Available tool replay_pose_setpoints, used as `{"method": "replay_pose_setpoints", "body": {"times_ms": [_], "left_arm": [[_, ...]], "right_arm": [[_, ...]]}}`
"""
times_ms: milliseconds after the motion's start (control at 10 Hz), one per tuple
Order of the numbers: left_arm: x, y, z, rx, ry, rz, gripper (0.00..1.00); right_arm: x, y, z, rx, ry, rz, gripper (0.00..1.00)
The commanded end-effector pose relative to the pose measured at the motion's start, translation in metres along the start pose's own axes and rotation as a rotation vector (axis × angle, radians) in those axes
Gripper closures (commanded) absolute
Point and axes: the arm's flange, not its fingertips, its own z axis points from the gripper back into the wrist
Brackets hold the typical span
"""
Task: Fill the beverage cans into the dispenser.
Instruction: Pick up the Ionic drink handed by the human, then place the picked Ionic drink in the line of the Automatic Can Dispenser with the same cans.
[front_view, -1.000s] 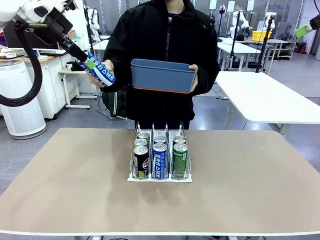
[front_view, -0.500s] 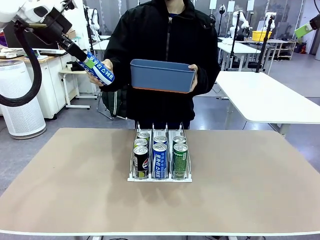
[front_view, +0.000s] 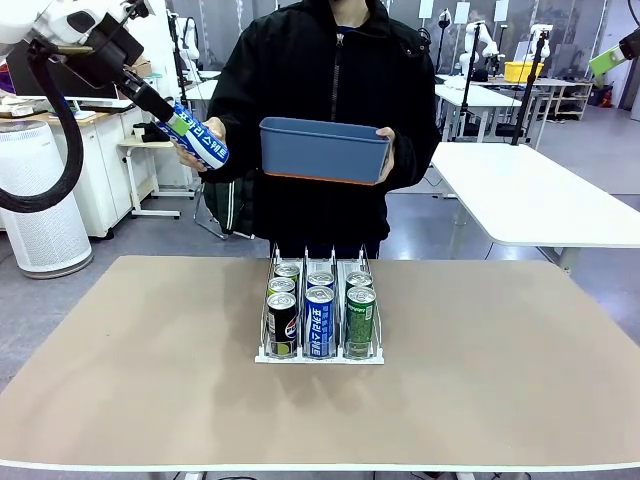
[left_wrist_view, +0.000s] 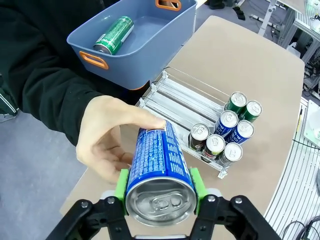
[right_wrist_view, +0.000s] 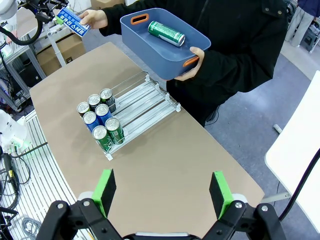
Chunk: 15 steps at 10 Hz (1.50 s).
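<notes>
L gripper (left_wrist_view: 159, 185) clamps blue can (front_view: 200, 143), person's hand (left_wrist_view: 107, 137) touching it, likely handover, beyond table's far-left corner. R gripper (right_wrist_view: 162, 192) open, idle. Table-centre dispenser (right_wrist_view: 147, 102): rear lanes free.

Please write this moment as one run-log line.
left gripper: shut on blue can, person's hand touching it | right gripper: open | dispenser: seven cans

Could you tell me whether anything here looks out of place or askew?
Nothing looks spilled or damaged. The only oddity: one green can lies on its side in the blue bin; cans in the dispenser stand upright.
</notes>
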Motion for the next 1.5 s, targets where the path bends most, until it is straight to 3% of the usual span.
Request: {"method": "replay_pose_setpoints", "body": {"times_ms": [0, 100, 1400], "left_arm": [[-0.0038, -0.0042, 0.0022, -0.004, 0.02, 0.041, 0.62], [-0.0032, -0.0048, 0.0015, 0.005, 0.028, 0.039, 1.0], [-0.0002, -0.0005, -0.0005, -0.004, 0.003, 0.017, 1.0]], "right_arm": [[0.0015, 0.0014, -0.0011, 0.013, -0.003, -0.005, 0.0], [0.0015, 0.0014, -0.0011, 0.013, -0.003, -0.005, 0.0], [0.0015, 0.0014, -0.0011, 0.013, -0.003, -0.005, 0.0]]}}
